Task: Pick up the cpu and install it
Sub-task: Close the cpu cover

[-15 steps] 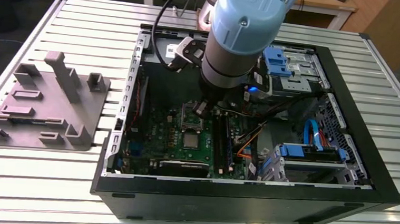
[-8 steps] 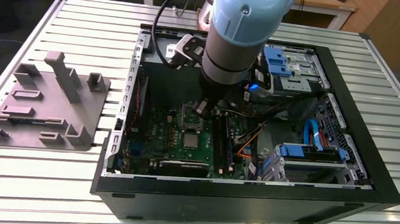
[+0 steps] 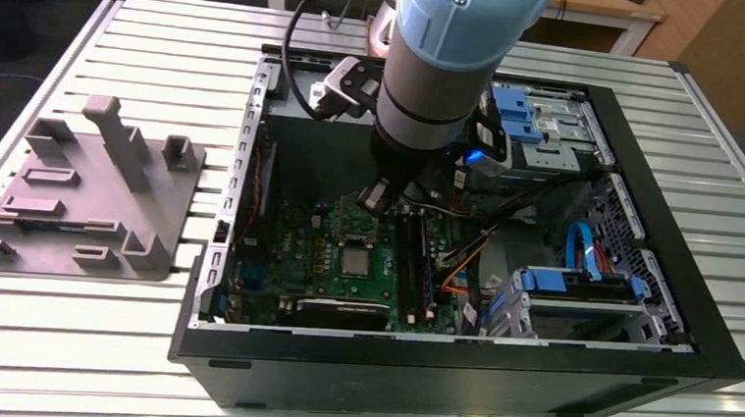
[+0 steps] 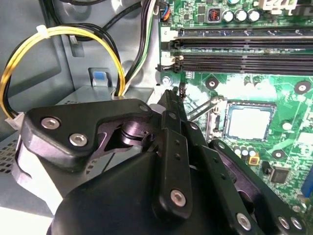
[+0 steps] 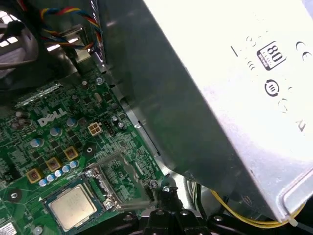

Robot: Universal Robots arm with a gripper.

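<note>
The gripper (image 4: 172, 95) hangs inside the computer case (image 3: 467, 358) above the motherboard (image 4: 274, 98), fingers pressed together and carrying nothing. The cpu (image 4: 249, 122) already lies flat in its socket, just beside the fingertips and a little below them; its square shape favours no axis.

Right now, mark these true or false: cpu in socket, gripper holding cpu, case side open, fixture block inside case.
1. The cpu lies in the motherboard socket. True.
2. The gripper is holding the cpu. False: the cpu lies on the board, apart from the fingertips.
3. The computer case lies on the table with its side open. True.
4. The grey fixture block sits inside the case. False: it rests on the table beside the case, at the exterior view's left.
</note>
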